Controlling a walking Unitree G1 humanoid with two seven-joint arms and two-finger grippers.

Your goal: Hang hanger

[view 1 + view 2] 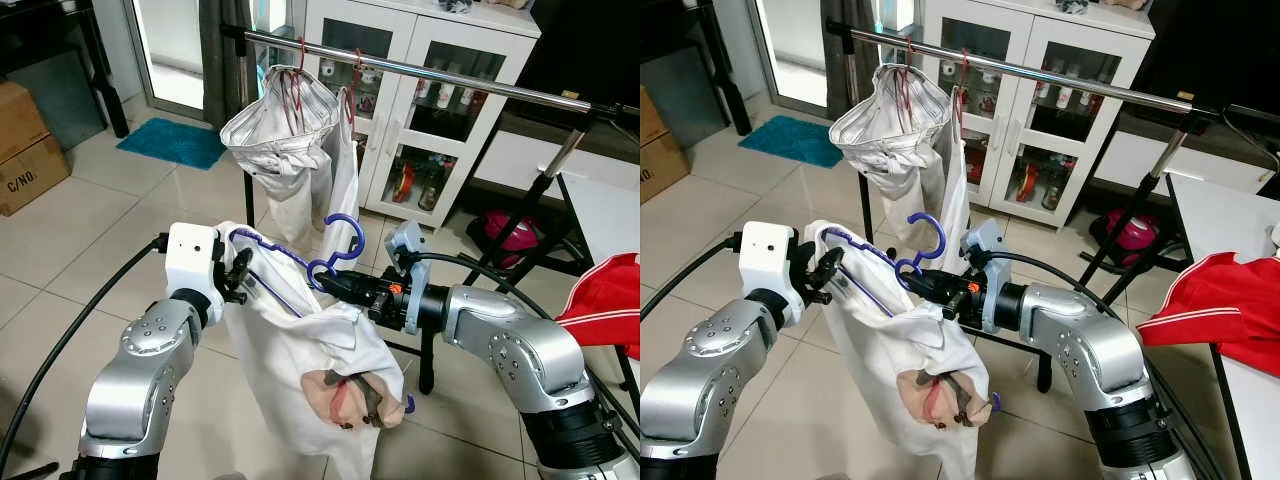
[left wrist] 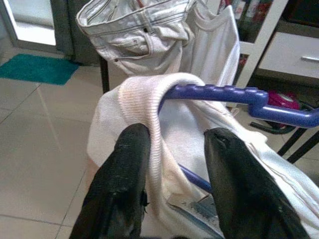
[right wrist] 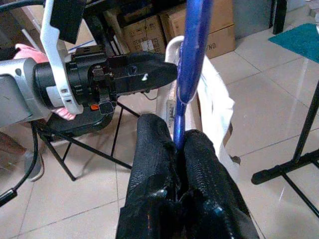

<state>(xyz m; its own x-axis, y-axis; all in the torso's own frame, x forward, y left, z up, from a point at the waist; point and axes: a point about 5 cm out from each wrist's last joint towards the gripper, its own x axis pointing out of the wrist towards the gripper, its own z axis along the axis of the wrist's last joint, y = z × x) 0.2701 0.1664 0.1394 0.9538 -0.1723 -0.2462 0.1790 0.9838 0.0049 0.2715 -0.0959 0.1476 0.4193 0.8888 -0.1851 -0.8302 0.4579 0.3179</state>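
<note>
Holding blue plastic hanger (image 1: 335,245) with white cloth garment (image 1: 300,370) short of silver metal rail (image 1: 420,72) | right claw (image 3: 180,142) clamping hanger neck | left claw (image 2: 169,149) spread around garment shoulder | next: likely lifting hook over rail

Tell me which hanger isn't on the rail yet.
The blue hanger carrying the white shirt, held by the right pincer only. The two red hangers already hook over the rail.
</note>
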